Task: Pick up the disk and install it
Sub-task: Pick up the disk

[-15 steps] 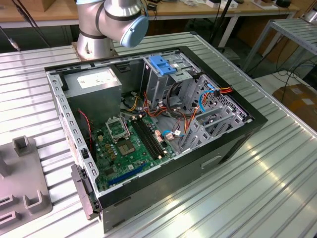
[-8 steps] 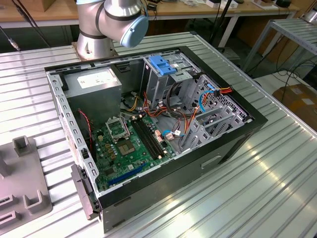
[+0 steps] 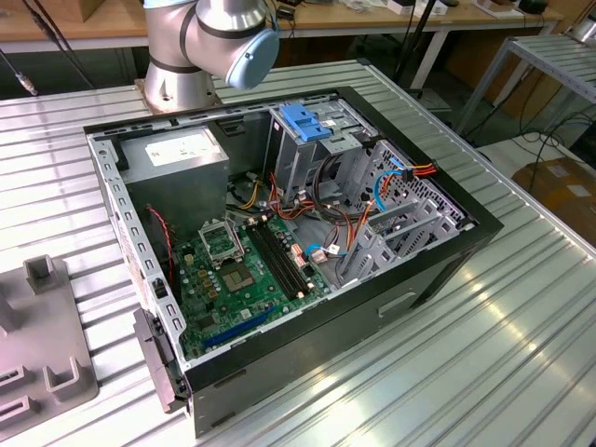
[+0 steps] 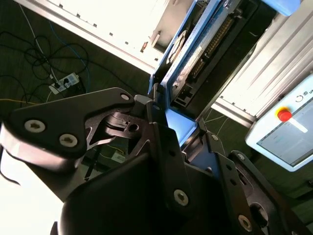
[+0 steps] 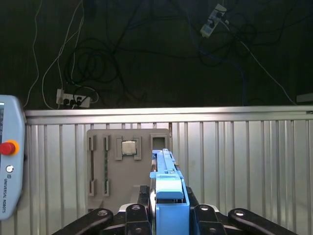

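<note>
The computer case [image 3: 372, 312] lies open on top, free from above. Inside, orange and blue cables [image 3: 384, 186] crowd the gap beside the drive cage [image 3: 298, 154], seemingly crossing the bay [image 3: 400, 233]. In the first wrist view the pincer [image 5: 168, 201], clamped on the disk [image 5: 168, 176], hangs over the desk [image 5: 244, 156] near a grey fixture [image 5: 98, 164].

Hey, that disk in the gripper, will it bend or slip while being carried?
Probably stiff: the disk juts straight from the gripper without sagging. Its smooth blue plastic rails could slip. The exposed board looks fragile if knocked.
</note>
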`<state>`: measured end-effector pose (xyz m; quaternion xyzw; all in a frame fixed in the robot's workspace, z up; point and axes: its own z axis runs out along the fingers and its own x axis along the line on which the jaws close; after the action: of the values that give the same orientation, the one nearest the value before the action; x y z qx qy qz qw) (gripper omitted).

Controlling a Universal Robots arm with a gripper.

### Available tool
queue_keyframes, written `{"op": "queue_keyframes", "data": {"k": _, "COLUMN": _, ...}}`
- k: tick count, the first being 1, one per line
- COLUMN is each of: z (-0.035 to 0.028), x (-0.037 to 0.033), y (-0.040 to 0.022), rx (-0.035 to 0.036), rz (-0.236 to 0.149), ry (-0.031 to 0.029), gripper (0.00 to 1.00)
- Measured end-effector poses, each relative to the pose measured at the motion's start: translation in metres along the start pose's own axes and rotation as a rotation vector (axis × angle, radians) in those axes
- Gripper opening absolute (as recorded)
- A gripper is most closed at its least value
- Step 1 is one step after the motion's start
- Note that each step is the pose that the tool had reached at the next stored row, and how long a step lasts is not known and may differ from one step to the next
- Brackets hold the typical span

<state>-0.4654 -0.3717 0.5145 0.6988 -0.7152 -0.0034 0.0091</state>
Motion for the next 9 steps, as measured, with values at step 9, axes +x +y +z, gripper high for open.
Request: {"op": "queue_keyframes", "data": {"k": 9, "z": -0.0003, "x": -0.0004, "y": -0.0192, "rx": 0.0001, "rz": 0.0, "ry": 0.0, "gripper": 0.37}}
